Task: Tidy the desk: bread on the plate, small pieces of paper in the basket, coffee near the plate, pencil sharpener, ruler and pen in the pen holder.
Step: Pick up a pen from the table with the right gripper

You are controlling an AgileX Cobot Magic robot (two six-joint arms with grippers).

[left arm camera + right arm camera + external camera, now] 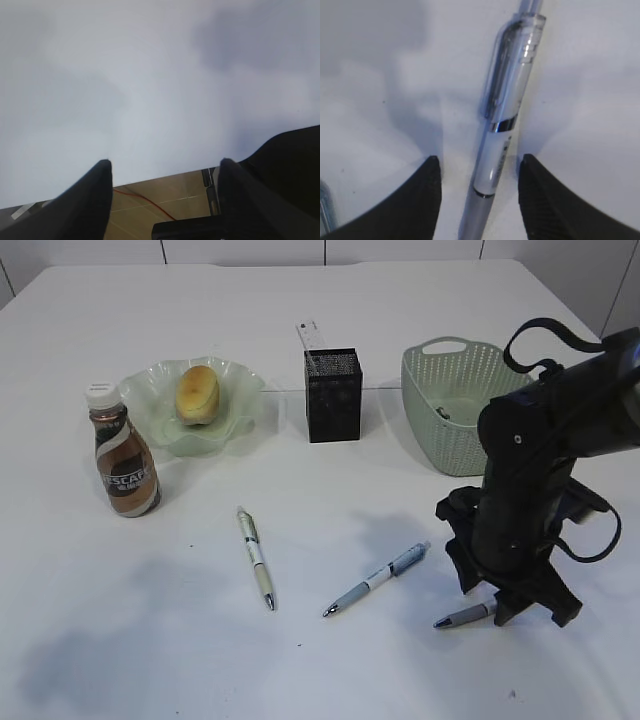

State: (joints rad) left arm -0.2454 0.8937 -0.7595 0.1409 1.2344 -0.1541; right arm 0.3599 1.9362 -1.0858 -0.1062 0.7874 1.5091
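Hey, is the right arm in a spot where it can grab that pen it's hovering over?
Probably yes. The right gripper has its jaws open on either side of the pen, which lies flat on the desk with nothing beside it blocking a close.

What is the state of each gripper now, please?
Left gripper: open, holding nothing, above the bare desk.
Right gripper: open, fingers either side of a pen, not clamped.

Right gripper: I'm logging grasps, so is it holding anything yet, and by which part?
Nothing is held. The right gripper straddles a pen lying on the desk, jaws open either side of its lower barrel, not touching.
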